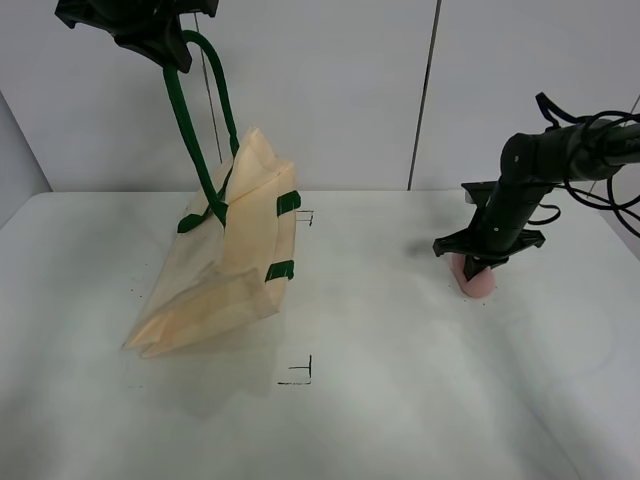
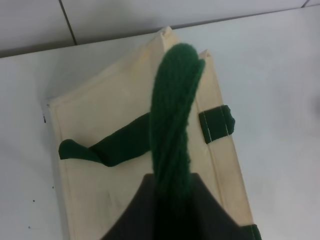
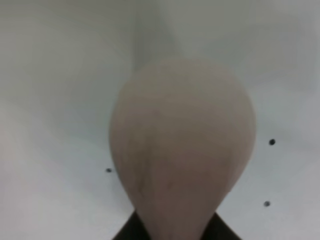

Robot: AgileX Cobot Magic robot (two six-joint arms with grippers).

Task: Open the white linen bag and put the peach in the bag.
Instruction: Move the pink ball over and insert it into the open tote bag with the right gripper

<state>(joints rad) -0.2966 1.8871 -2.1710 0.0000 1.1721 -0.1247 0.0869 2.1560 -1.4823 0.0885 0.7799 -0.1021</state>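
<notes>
While the left gripper clamps the green handle, the white linen bag hangs tilted. The right gripper pinches the peach

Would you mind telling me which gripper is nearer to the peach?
The right. The right gripper is down over the peach on the right side of the table, while the left gripper is raised far across it, holding the green handle of the white linen bag.

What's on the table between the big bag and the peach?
Just bare table between the bag and the peach, apart from two small black corner marks by the bag. The exterior high view shows it.
</notes>
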